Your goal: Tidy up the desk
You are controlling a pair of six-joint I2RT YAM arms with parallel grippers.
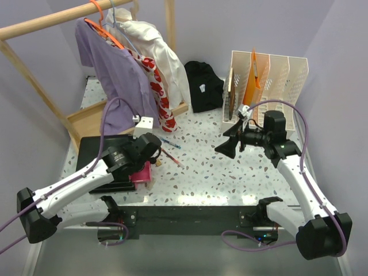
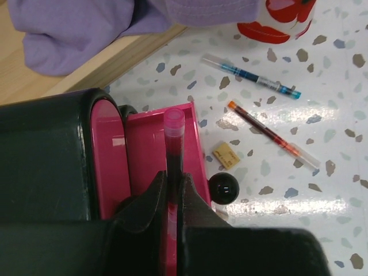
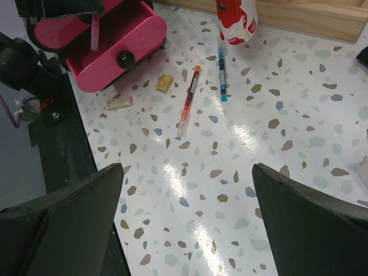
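Observation:
The desk point(image 1: 213, 167) is a white speckled tabletop with a black front rail. My left gripper point(image 1: 150, 150) is shut on a pink pen point(image 2: 174, 144) and holds it upright over the open pink drawer point(image 2: 144, 155) of a small box with a black knob point(image 2: 223, 188). The drawer point(image 3: 115, 40) and the held pen point(image 3: 95, 34) also show in the right wrist view. An orange pen point(image 2: 270, 133), a blue pen point(image 2: 253, 77) and a tan eraser point(image 2: 226, 156) lie on the desk beside the drawer. My right gripper point(image 1: 227, 146) is open and empty above the middle of the desk point(image 3: 190, 190).
A cream file organizer point(image 1: 270, 80) with orange folders stands at the back right, with a black cloth point(image 1: 204, 86) beside it. A wooden rack with hanging clothes point(image 1: 112, 63) and a wooden tray point(image 1: 86, 121) fill the back left. A second eraser piece point(image 3: 119, 103) lies near the rail.

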